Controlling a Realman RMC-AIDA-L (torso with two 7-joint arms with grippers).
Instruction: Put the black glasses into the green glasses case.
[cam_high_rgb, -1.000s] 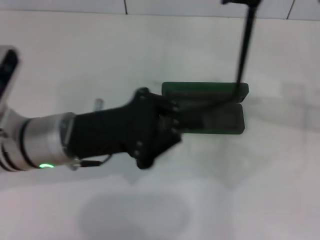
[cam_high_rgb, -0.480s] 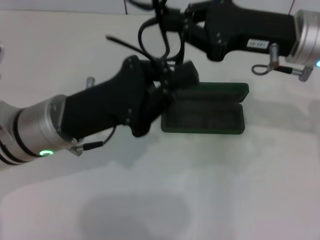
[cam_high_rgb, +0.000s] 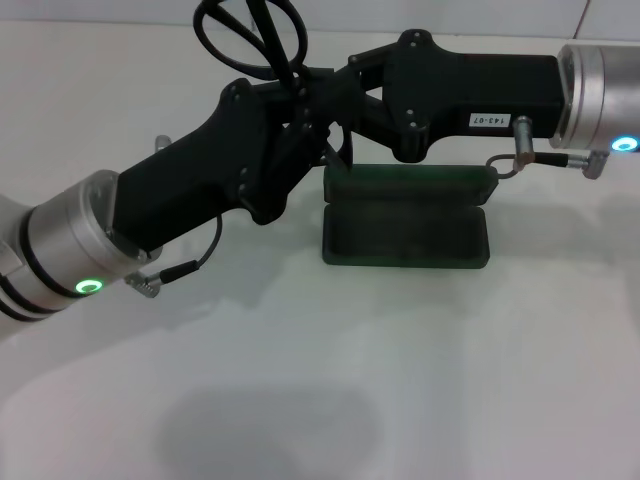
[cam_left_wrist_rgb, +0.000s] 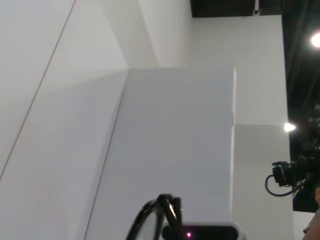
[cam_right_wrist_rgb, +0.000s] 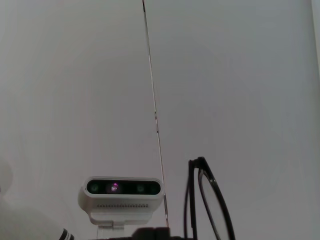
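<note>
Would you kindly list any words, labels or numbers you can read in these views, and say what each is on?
White label on the right gripper housing: "143-07".
Green glasses case, open on the table: no lettering can be made out.
Left gripper and black glasses: no text visible.
Wrist views: no text.

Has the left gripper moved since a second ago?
Yes. The left gripper has gone from over the open green case up toward the table's far edge, meeting the right gripper at the black glasses.
</note>
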